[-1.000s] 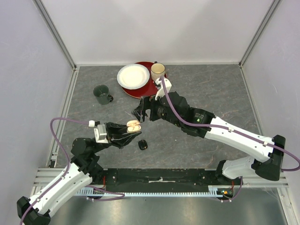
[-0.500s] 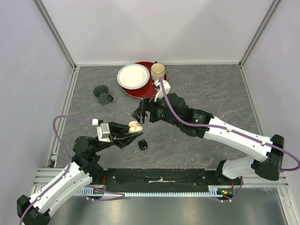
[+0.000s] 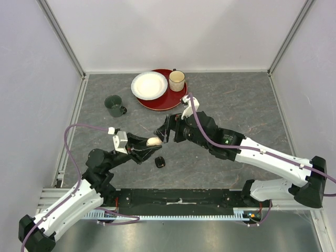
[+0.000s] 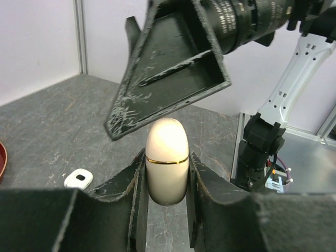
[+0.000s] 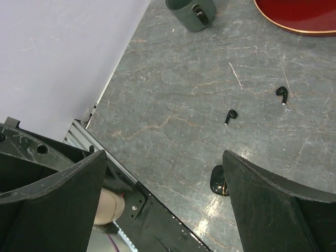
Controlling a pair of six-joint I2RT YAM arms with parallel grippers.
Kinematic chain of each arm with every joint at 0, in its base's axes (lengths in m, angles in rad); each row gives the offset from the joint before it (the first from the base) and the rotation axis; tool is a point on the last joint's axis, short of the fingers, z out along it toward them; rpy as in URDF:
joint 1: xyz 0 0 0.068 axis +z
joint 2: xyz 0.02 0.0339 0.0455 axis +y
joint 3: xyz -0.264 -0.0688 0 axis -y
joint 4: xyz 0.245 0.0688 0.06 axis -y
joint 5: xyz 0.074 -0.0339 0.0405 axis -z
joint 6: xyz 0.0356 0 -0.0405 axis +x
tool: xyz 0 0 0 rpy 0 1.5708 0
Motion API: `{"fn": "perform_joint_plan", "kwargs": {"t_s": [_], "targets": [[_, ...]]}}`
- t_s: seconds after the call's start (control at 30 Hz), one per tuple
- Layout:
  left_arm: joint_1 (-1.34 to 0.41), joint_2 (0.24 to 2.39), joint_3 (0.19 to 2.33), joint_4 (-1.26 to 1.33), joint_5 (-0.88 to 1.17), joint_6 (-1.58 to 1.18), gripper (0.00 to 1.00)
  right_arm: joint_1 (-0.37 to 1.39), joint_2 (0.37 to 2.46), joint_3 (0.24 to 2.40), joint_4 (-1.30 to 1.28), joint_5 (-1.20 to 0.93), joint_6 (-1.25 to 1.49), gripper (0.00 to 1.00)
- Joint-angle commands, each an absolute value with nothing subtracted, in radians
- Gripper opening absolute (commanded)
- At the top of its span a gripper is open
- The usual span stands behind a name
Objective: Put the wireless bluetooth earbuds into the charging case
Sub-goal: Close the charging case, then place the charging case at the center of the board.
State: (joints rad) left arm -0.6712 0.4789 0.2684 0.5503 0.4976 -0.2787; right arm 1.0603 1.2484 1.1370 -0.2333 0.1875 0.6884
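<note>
My left gripper (image 3: 151,143) is shut on a closed beige charging case (image 3: 154,140) with a gold seam (image 4: 167,142), held upright above the table between both fingers (image 4: 131,184). My right gripper (image 3: 162,131) hovers open just beyond and above the case, and one of its fingers (image 4: 168,68) fills the top of the left wrist view. Two black earbuds (image 5: 230,115) (image 5: 282,94) lie loose on the table. The right wrist view shows the beige case (image 5: 107,206) at its lower left, beside the left finger of the open right gripper (image 5: 165,178).
A black case (image 3: 160,163) lies on the table under the grippers. A small white rounded case (image 4: 79,179) lies further off. At the back are a green mug (image 3: 114,105), a white plate (image 3: 149,85), a red plate (image 3: 164,100) and a cream cup (image 3: 177,80).
The beige case was open in the left gripper and is now closed. The left gripper has shifted slightly right, and the right gripper has moved down and right, staying close to the case.
</note>
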Motion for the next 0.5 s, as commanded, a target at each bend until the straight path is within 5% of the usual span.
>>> {"fn": "perform_joint_plan", "kwargs": {"t_s": [0.0,0.23,0.47], "targets": [[-0.670,0.508,0.350,0.528,0.411,-0.345,0.02,1.066,1.186,1.089,-0.215,0.352,0.762,0.97],[-0.670,0.719,0.534,0.250,0.350,-0.474,0.02,1.051,1.020,0.997,-0.399,0.776,0.971,0.98],[-0.670,1.052,0.610,0.271,0.386,-0.666,0.02,0.922,0.862,0.904,-0.500,0.741,1.127,0.98]]}}
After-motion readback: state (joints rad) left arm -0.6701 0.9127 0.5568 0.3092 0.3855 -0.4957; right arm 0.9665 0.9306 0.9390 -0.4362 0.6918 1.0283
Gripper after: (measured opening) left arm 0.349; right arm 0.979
